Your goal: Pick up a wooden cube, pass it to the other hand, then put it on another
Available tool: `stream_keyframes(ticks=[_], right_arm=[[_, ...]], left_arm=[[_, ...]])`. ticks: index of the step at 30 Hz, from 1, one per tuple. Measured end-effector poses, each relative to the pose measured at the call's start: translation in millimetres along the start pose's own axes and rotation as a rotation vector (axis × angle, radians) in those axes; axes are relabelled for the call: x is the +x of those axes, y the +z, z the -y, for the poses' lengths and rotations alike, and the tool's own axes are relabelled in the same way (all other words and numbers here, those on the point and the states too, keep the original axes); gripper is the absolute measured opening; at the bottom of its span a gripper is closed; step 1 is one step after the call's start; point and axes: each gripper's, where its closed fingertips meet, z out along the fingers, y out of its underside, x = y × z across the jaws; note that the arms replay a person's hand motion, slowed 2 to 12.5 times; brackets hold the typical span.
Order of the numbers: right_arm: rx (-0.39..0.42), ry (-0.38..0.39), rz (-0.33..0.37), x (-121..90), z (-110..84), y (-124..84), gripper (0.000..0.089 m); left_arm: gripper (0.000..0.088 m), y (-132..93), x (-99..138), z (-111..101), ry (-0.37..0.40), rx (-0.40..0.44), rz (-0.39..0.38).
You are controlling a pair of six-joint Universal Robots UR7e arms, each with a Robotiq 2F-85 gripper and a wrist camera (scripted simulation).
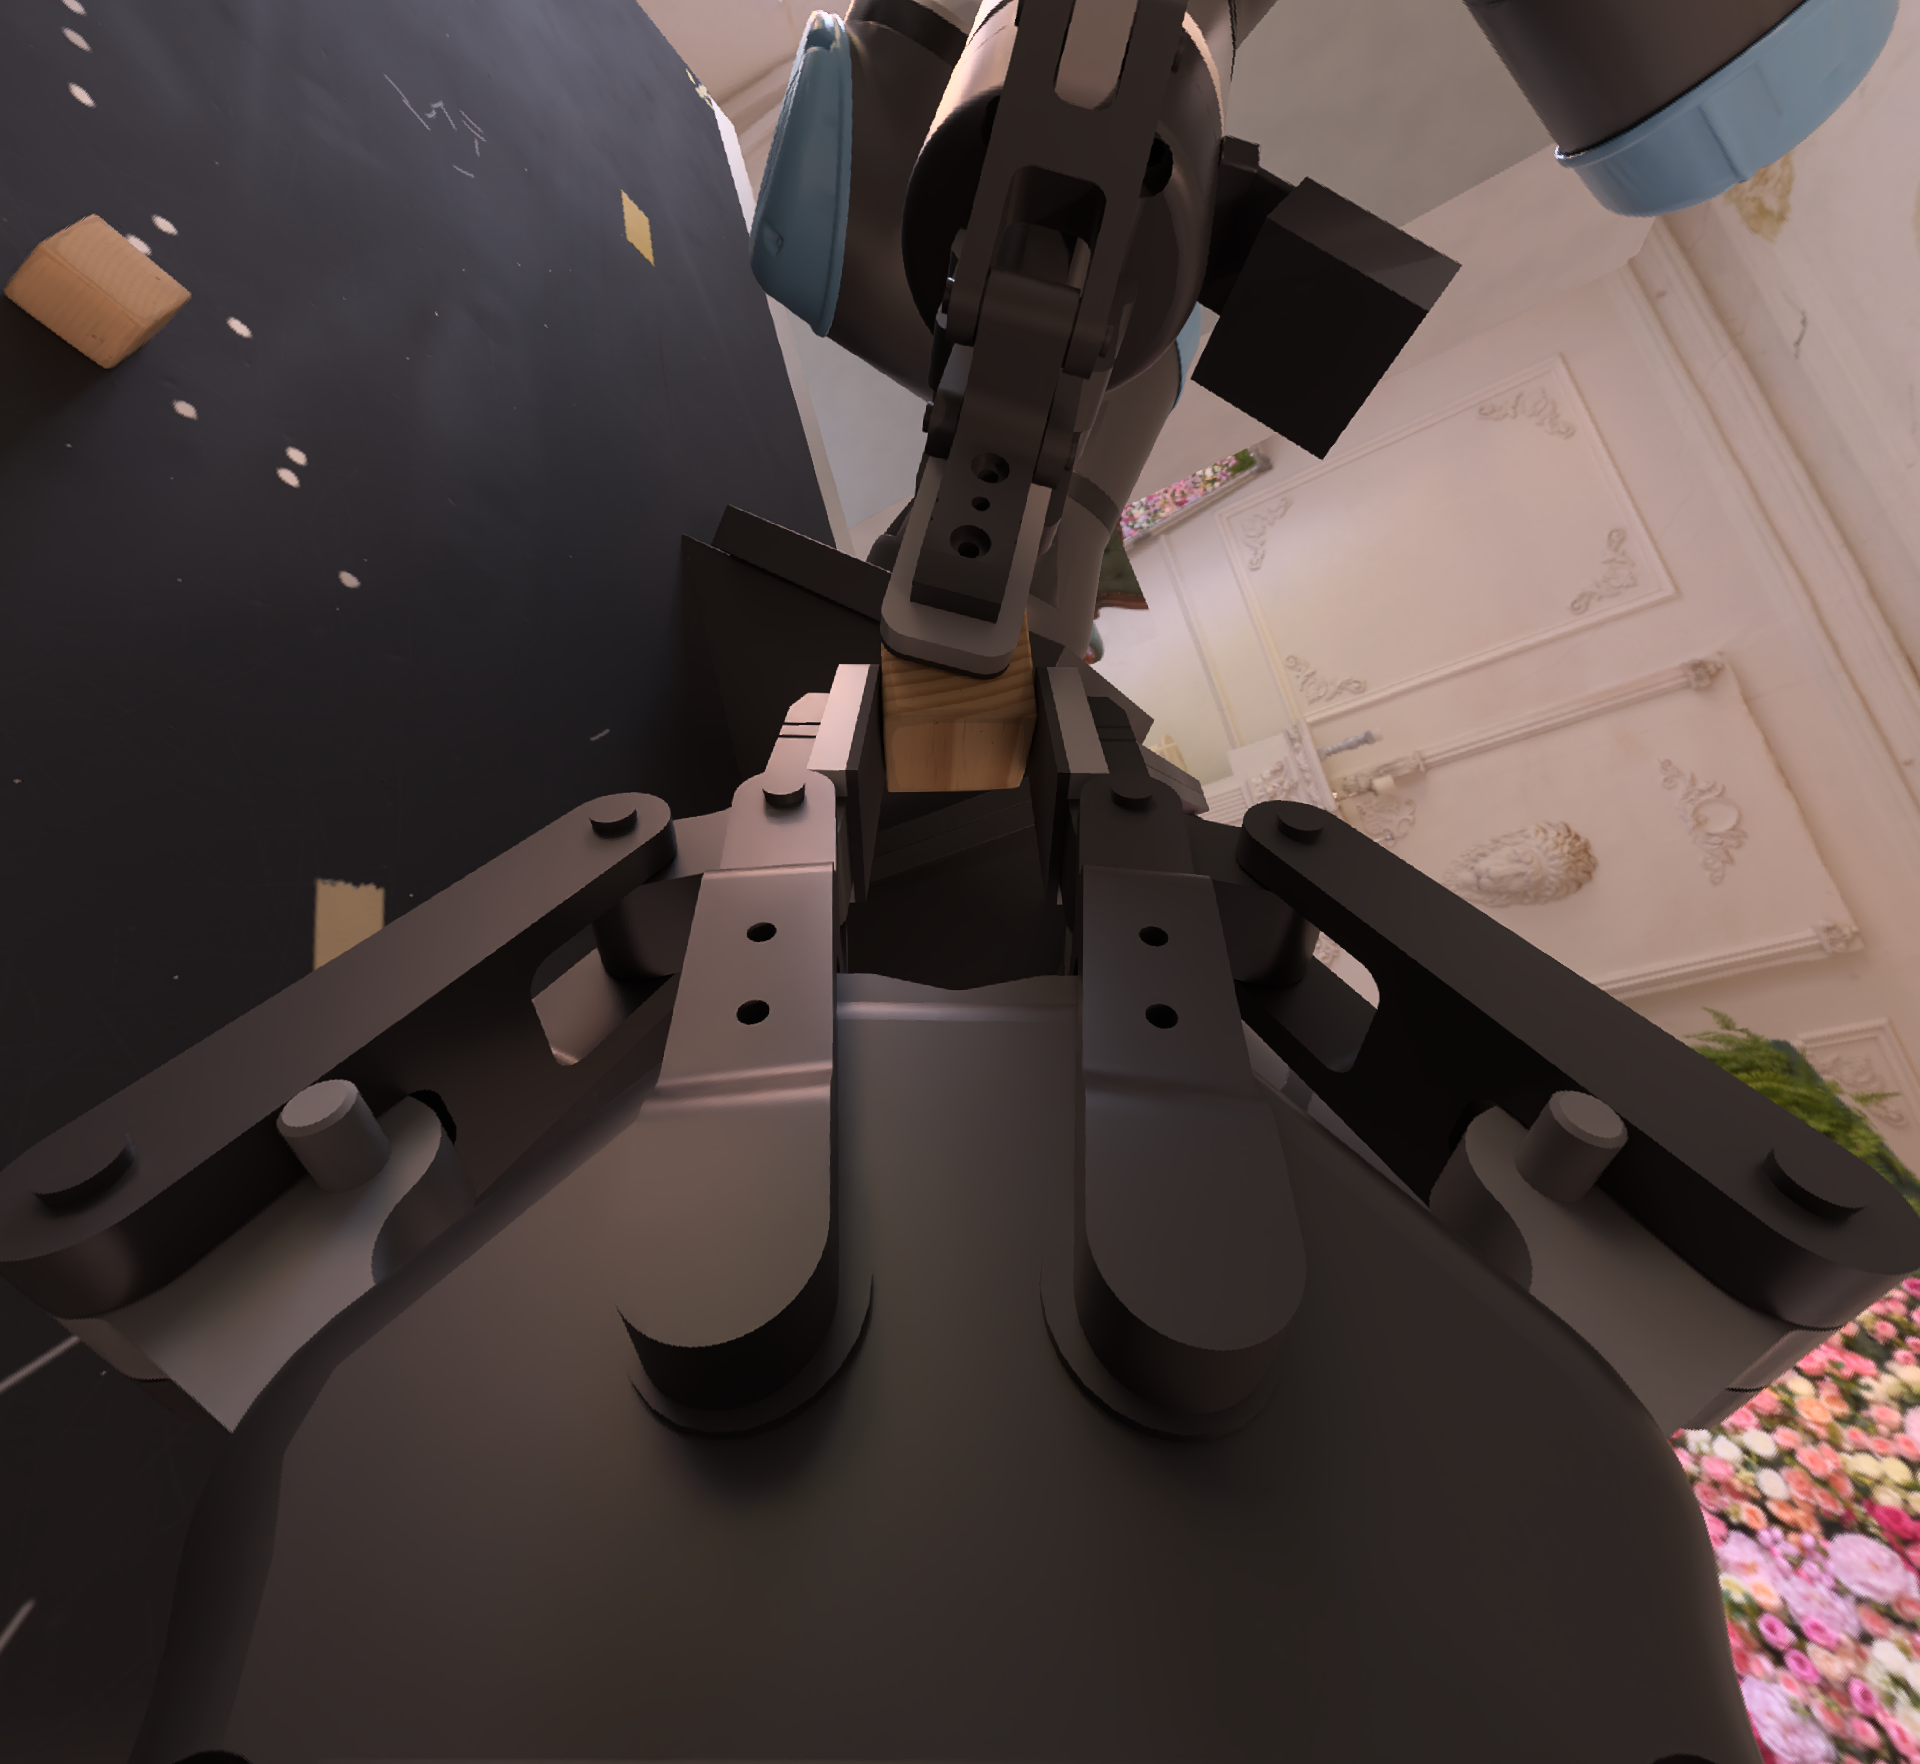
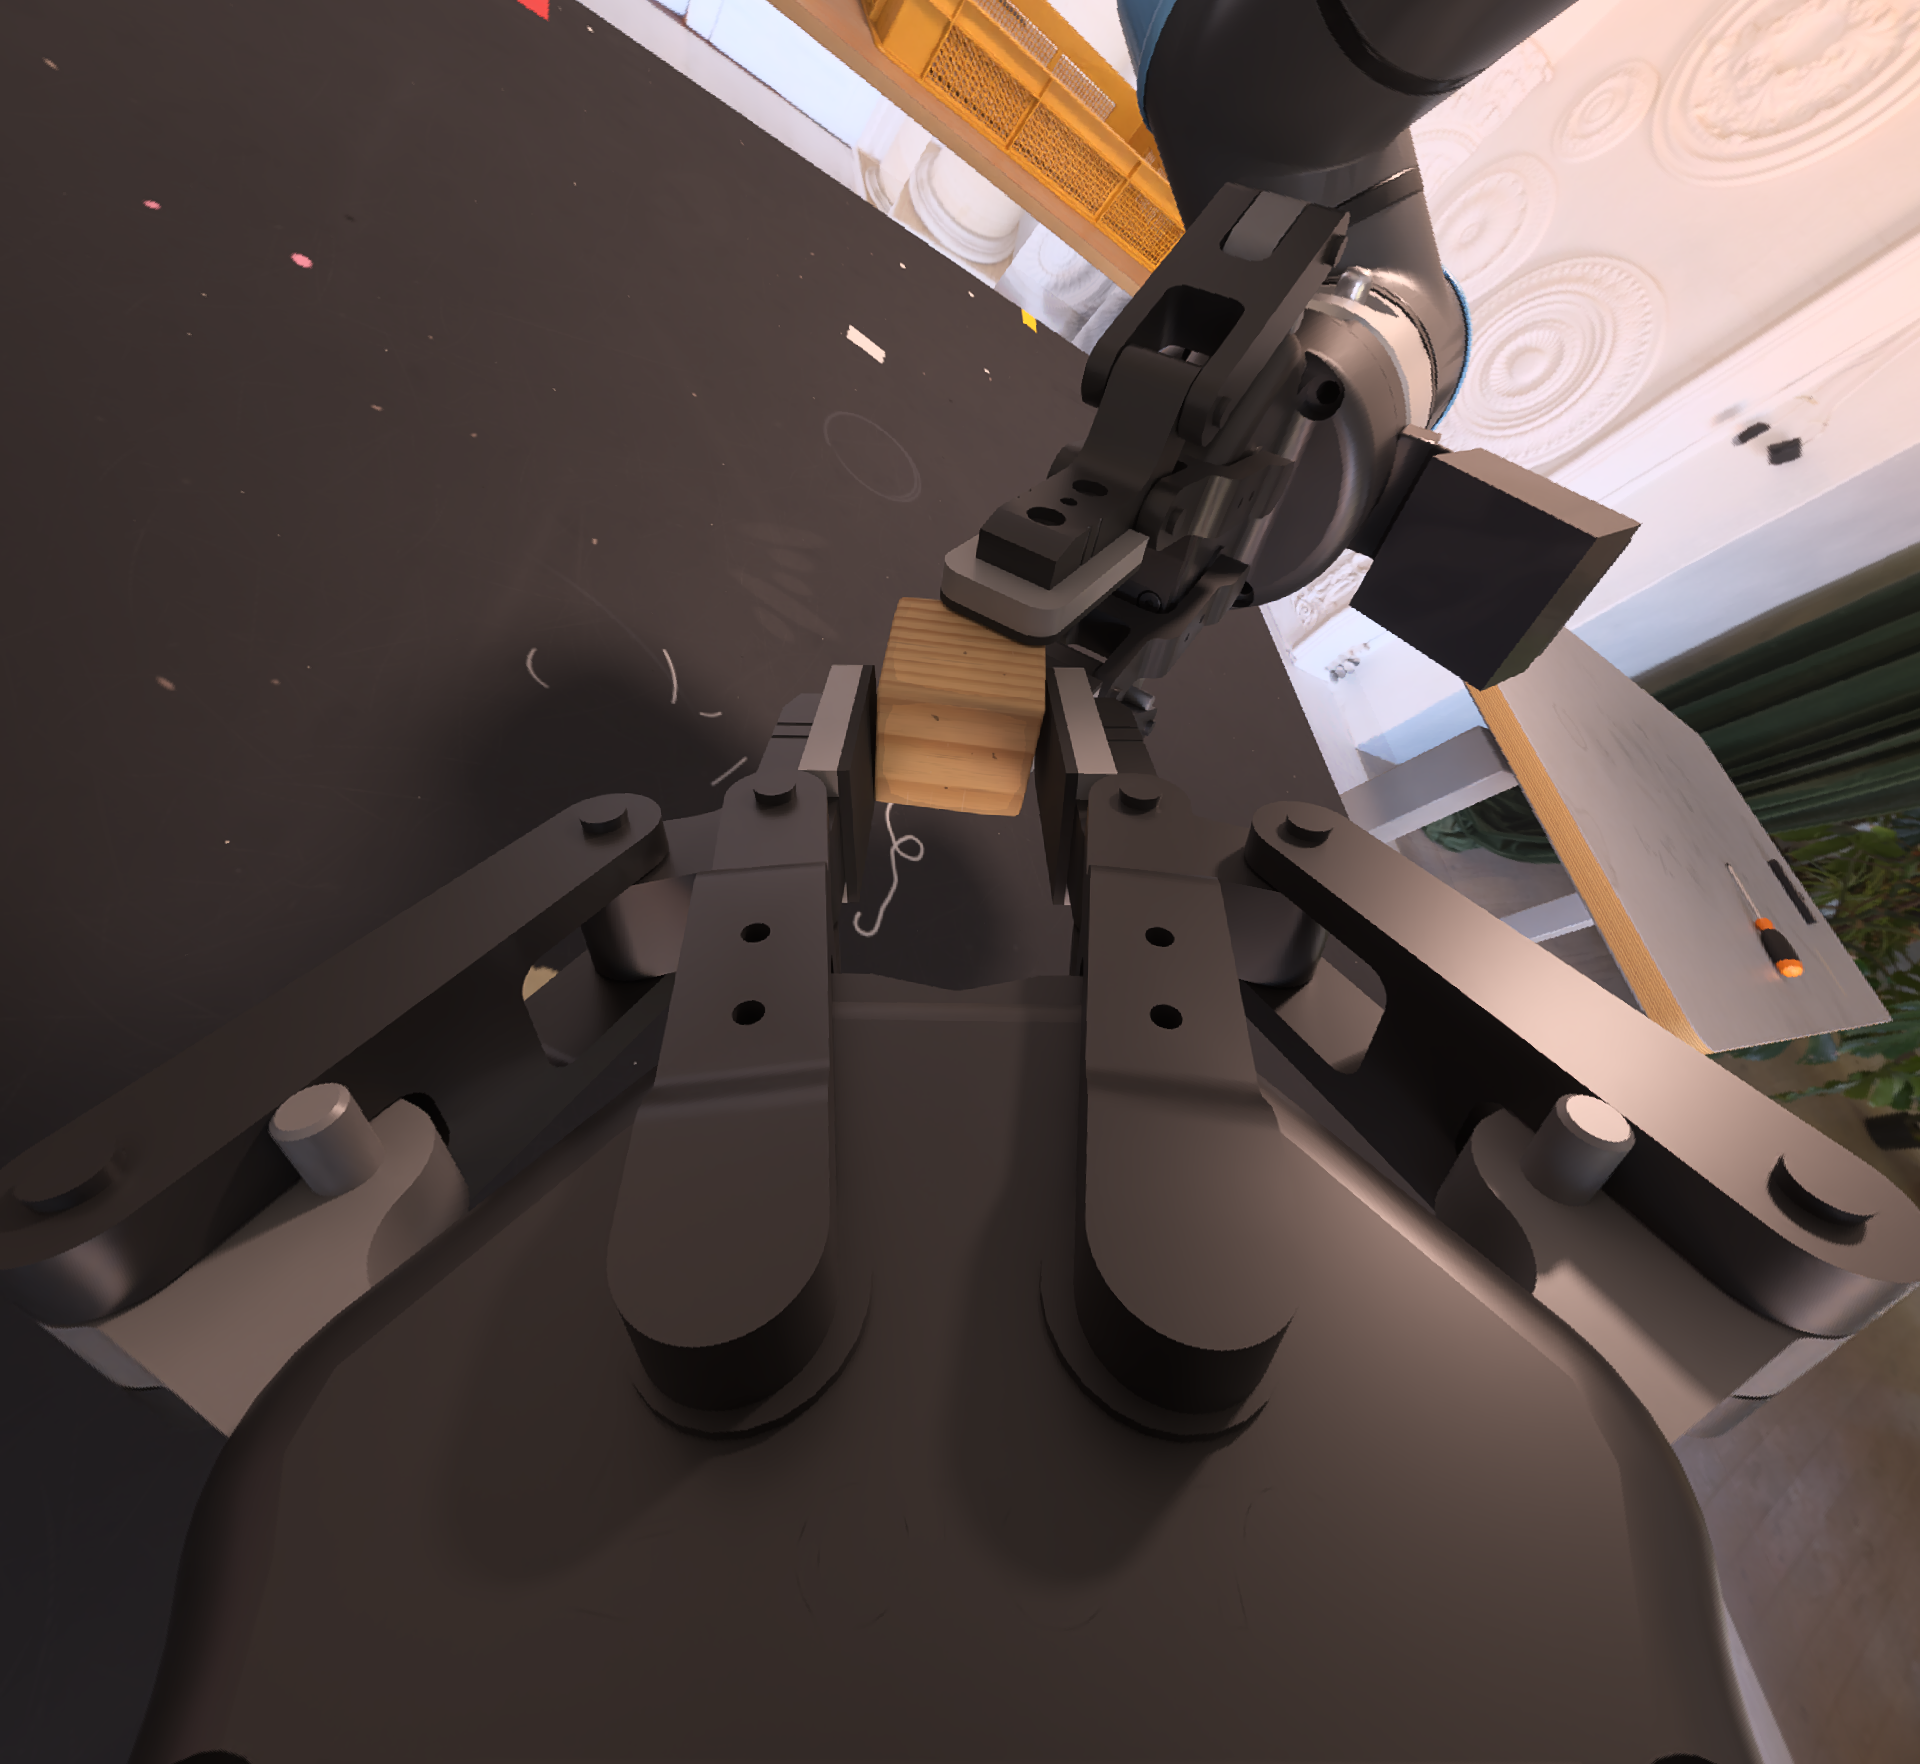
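A wooden cube (image 1: 954, 746) is held in the air between both grippers. In the left wrist view my left gripper (image 1: 956, 758) has its two pads against the cube's sides, and a finger of the right gripper (image 1: 961, 561) presses on the cube from above. In the right wrist view the same cube (image 2: 956, 727) sits between the pads of my right gripper (image 2: 956, 748), with a finger of the left gripper (image 2: 1039, 571) on its top far edge. A second wooden cube (image 1: 99, 291) lies alone on the dark table (image 1: 364, 519), far from both grippers.
The dark table (image 2: 364, 467) lies below the held cube, with chalk marks and tape scraps on it. Beyond its edge stand an orange crate (image 2: 997, 62) on a wooden bench and a grey side table (image 2: 1683, 883) with a screwdriver (image 2: 1771, 940).
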Motion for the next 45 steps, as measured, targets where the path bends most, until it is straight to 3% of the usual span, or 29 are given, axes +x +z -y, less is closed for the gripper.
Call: stream_keyframes(ticks=[16,19,25,31,38,45], right_arm=[[-0.038,0.002,0.023,3.3,-4.4,-8.5,0.0265],[-0.038,0.004,0.022,6.5,-4.1,-11.4,0.0263],[-0.05,0.011,0.033,10.4,-5.6,-20.5,0.0263],[-0.078,0.016,0.048,14.0,-9.1,-32.3,0.0263],[-0.144,0.019,0.066,18.6,-19.5,-49.1,0.0263],[-0.278,0.052,0.111,21.9,-44.5,-68.4,0.0263]], left_arm=[[0.0261,6.0,-1.7,6.6,-0.009,0.017,-0.025],[0.038,7.3,-1.0,7.8,-0.006,0.026,-0.037],[0.0489,6.7,1.0,14.7,0.018,0.067,-0.05],[0.0526,2.9,3.3,22.3,0.052,0.12,-0.043],[0.0554,-3.9,3.8,27.5,0.099,0.169,0.008],[0.0555,-11.1,6.9,27.9,0.153,0.212,0.077]])
